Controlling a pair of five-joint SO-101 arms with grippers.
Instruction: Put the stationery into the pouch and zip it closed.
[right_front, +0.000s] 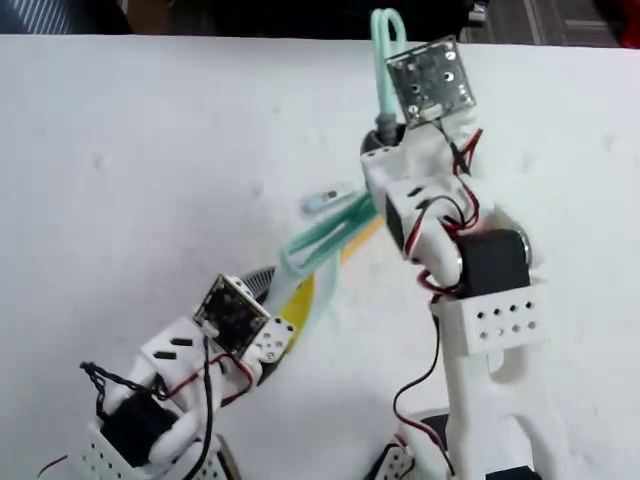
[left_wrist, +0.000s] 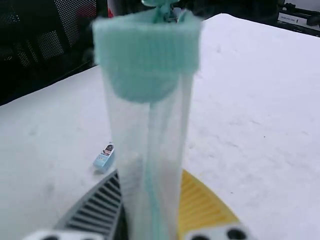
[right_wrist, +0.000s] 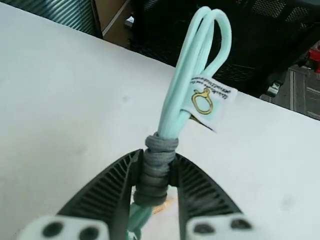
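Soft, light pouch (left_wrist: 148, 130) is held over the bench (right_front: 120, 150); left gripper (left_wrist: 150, 175) fingers are pinched on its mesh end; right gripper (right_wrist: 155, 170) fingers are clamped on cord loop (right_wrist: 200, 60); trim is judged the firmest hold.

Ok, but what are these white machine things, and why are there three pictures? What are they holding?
These are two small robot arms at a white table. Each arm ends in a gripper, a pincher like two fingers. One picture looks down from a camera above the table. The other two come from little cameras riding on each arm's wrist, so you look along that arm's pincher.

The left gripper has one grey and one yellow finger. It is shut on a see-through pouch with a mint-green end. The right gripper is shut on the grey-wrapped part of a mint-green cord loop with a small label on it. The loop looks like the pouch's strap. The pouch stretches between the two arms.

A small blue thing, maybe an eraser, lies on the table.
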